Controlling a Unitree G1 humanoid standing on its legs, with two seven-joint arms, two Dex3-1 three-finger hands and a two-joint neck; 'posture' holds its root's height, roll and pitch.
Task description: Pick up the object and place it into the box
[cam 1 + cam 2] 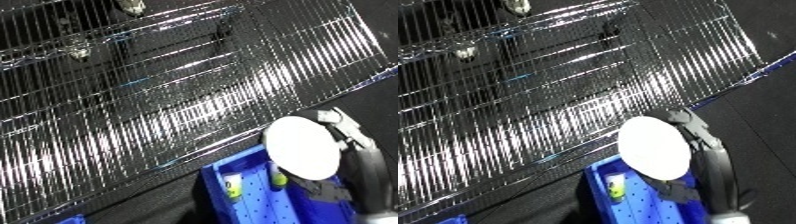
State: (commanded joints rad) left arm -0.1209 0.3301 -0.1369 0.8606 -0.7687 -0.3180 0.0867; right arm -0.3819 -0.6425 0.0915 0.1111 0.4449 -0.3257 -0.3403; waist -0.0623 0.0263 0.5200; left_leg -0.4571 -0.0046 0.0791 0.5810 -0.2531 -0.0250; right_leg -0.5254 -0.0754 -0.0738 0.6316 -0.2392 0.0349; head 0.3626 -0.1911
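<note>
The robot's right hand (704,145) holds a round white disc-shaped plate (654,149) directly above the blue perforated plastic bin (600,197); I cannot tell how its fingers lie. Two small yellow-green objects sit inside the bin. Beyond, the chrome wire shelf (558,90) stretches away.

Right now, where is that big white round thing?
The white disc sits low and right in both views, over the blue bin, just below the wire shelf.

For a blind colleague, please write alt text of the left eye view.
The robot's right hand holds a white round plate over a blue bin at the lower right. Two small yellow-green objects lie in the bin. A shiny wire shelf fills most of the tilted picture.
</note>
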